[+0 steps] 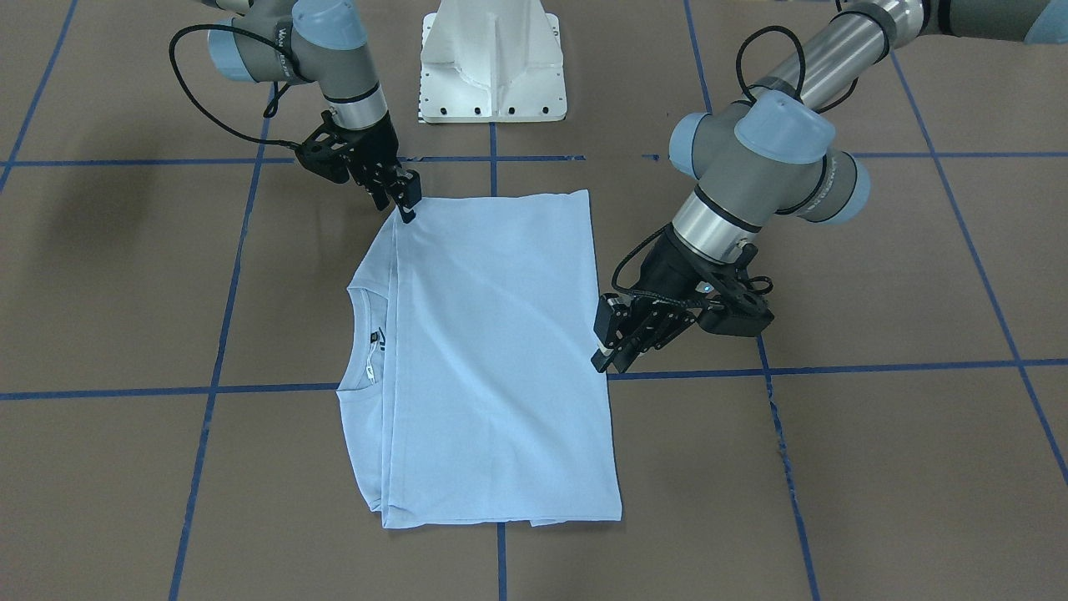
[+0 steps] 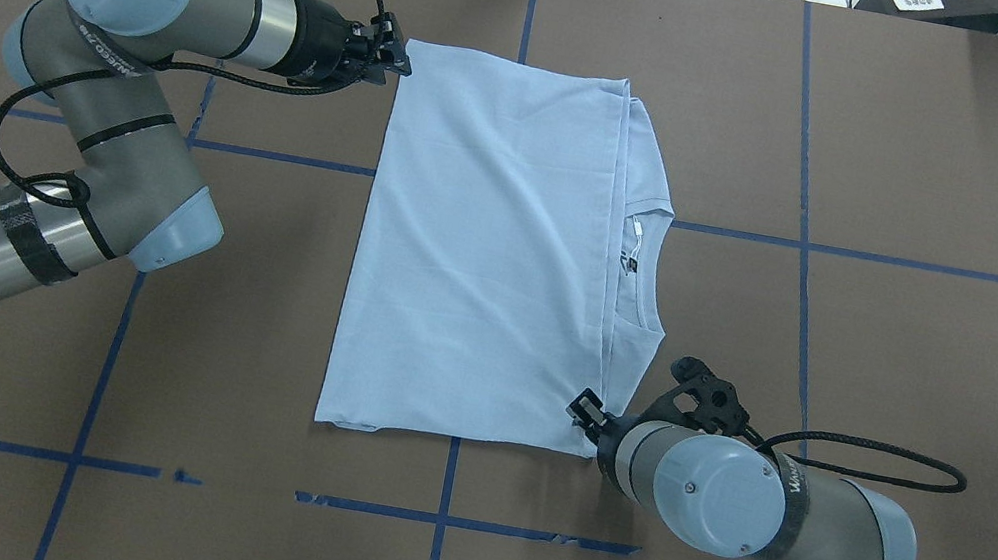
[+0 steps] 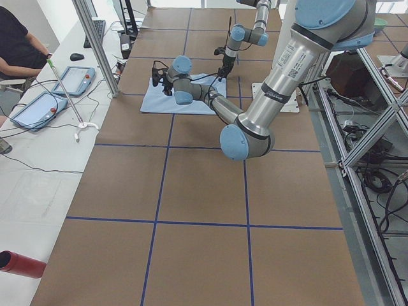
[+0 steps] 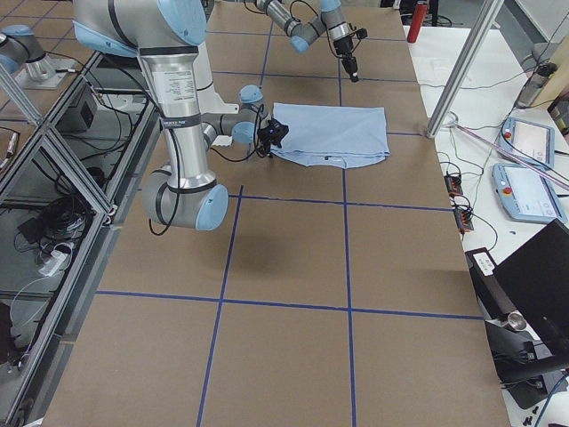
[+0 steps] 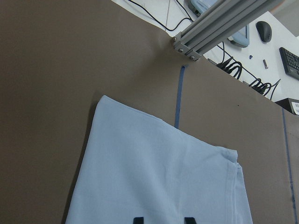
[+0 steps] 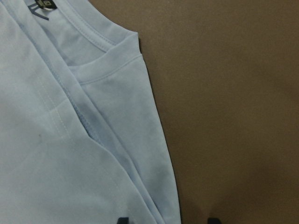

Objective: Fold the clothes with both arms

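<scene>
T-shirt [image 2: 484, 247] flat on worktop [image 2: 897, 387], folded in half. We judge: between folds. Left gripper [image 1: 612, 351] hovers over left edge, jaws apart, empty. Right gripper [image 2: 587, 408] low at near right corner, jaws wide, nothing pinched. Next we need matched edge pinches.

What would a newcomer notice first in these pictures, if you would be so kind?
A light blue T-shirt, folded into a rough rectangle, lies flat on the brown table with blue tape lines. The left arm's black two-finger hand is open by its far left corner, and the right arm's black hand is open by the near right corner.
</scene>
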